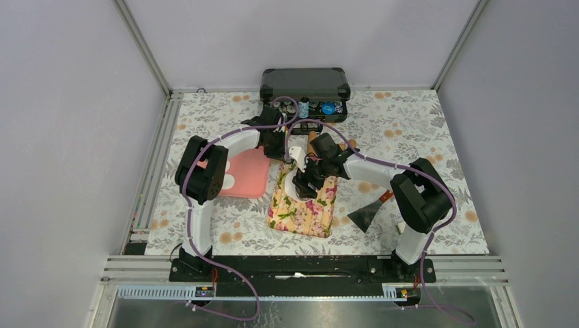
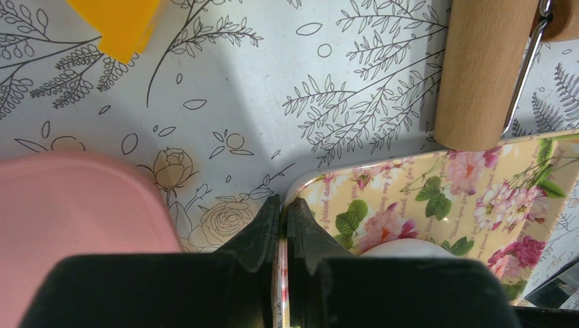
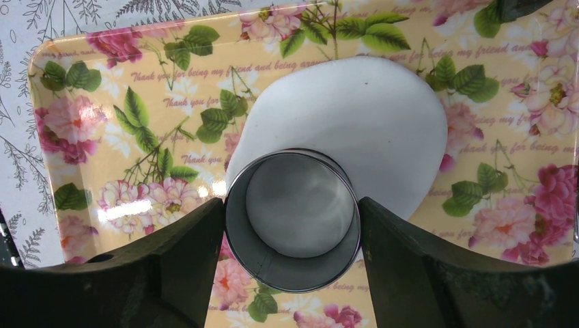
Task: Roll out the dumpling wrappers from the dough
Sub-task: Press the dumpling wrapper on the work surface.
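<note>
Floral tray (image 3: 75, 123): it carries your dough (image 3: 369, 116), already flat, as one broad oval sheet with no holes showing.
Pink tray (image 1: 249, 174): round white wrappers (image 1: 230, 182) lie on it, about the ring's size.
Rolling pin (image 2: 481, 68): it lies just beyond the floral tray's corner, and neither claw is on it.
Ring (image 3: 292, 273): it stands on the sheet's near edge. I judge that cutting discs from this sheet is all yet to do.
Right arm (image 1: 416, 191): it reaches in over the floral tray, wrist pointing down.
Left arm (image 1: 205, 171): it is stretched to the floral tray's far left corner.
Right claw (image 3: 292, 205): it is spread wide, opening around the ring.
Left claw (image 2: 283, 208): it is pinched nearly closed on the floral tray's rim, probably steadying it for you.
</note>
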